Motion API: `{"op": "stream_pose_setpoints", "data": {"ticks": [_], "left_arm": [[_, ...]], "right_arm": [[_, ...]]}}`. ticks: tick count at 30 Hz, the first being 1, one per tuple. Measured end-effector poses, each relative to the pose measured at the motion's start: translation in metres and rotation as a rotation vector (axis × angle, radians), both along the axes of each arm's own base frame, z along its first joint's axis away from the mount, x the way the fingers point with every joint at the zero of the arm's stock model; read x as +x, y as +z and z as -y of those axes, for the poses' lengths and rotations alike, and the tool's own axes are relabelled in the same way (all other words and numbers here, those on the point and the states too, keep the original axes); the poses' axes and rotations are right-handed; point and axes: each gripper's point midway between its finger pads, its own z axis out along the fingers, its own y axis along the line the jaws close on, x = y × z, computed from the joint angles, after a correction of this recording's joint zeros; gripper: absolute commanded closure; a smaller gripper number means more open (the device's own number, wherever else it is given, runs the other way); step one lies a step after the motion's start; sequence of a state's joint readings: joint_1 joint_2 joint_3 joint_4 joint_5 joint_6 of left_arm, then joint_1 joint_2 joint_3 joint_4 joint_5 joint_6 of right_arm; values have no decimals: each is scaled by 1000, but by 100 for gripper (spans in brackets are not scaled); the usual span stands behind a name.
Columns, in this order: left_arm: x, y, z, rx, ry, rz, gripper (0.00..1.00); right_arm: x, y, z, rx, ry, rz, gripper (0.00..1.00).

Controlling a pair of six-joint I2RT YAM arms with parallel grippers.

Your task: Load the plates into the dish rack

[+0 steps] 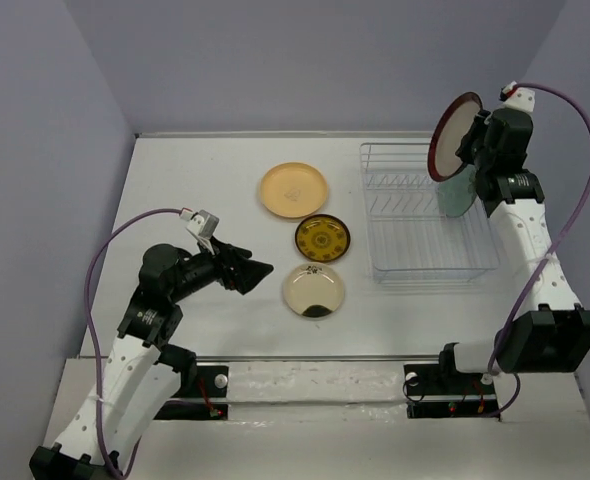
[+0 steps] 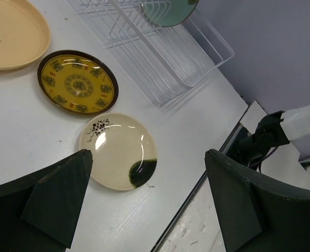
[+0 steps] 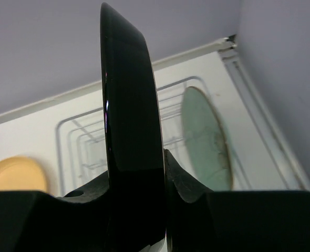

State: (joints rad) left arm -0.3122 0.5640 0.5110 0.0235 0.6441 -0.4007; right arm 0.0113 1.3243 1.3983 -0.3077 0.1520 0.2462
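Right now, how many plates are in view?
5. On the table: orange-yellow plate, brown-and-gold plate, cream plate. The pale green plate stands in the dish rack. The right gripper holds the red-rimmed plate above it. None seems hidden.

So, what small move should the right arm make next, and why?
Probably lower the red-rimmed plate into a free slot of the rack, beside the green plate. The right tool holds it on edge above the rack, not yet set in.
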Motion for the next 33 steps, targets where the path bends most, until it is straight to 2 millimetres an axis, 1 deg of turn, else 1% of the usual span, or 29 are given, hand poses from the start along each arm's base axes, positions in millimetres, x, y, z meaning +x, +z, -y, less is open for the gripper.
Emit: {"op": "stream_pose_setpoints", "data": {"ticks": [2,4,5,7,9,12,17,20,23,25,26,28,32,33], "left_arm": [[-5,2,3,-3,-19,10,1],[-8,4,5,-6,-32,16,1],[-9,4,6,-7,-37,19,1],[-11,6,7,-9,-43,24,1],[-12,6,7,-10,-46,26,1],[-12,7,7,-11,-48,29,1],[-12,7,7,-11,-48,28,1],[-12,7,8,-11,-49,28,1],[-12,6,8,-10,-49,26,1],[-12,5,8,-9,-49,22,1],[-11,5,8,-8,-49,20,1],[-10,3,8,-5,-50,12,1],[-9,1,9,-2,-50,2,1],[-9,0,9,-1,-50,-1,1]], "right_arm": [[8,-11,24,-74,-68,-45,93],[15,-25,42,-141,-113,-102,93],[17,-30,47,-163,-120,-121,93],[20,-46,57,-240,-126,-184,93],[21,-57,62,-286,-119,-226,93],[20,-63,64,-340,-98,-258,93],[23,-59,66,-400,-81,-249,93],[28,-64,67,-419,-73,-259,93],[36,-79,67,-422,-58,-284,93],[39,-94,65,-418,-43,-311,93],[40,-106,64,-415,-30,-335,93],[40,-123,62,-408,-13,-371,93],[39,-146,59,-398,10,-415,93],[38,-150,59,-394,14,-423,90]]}}
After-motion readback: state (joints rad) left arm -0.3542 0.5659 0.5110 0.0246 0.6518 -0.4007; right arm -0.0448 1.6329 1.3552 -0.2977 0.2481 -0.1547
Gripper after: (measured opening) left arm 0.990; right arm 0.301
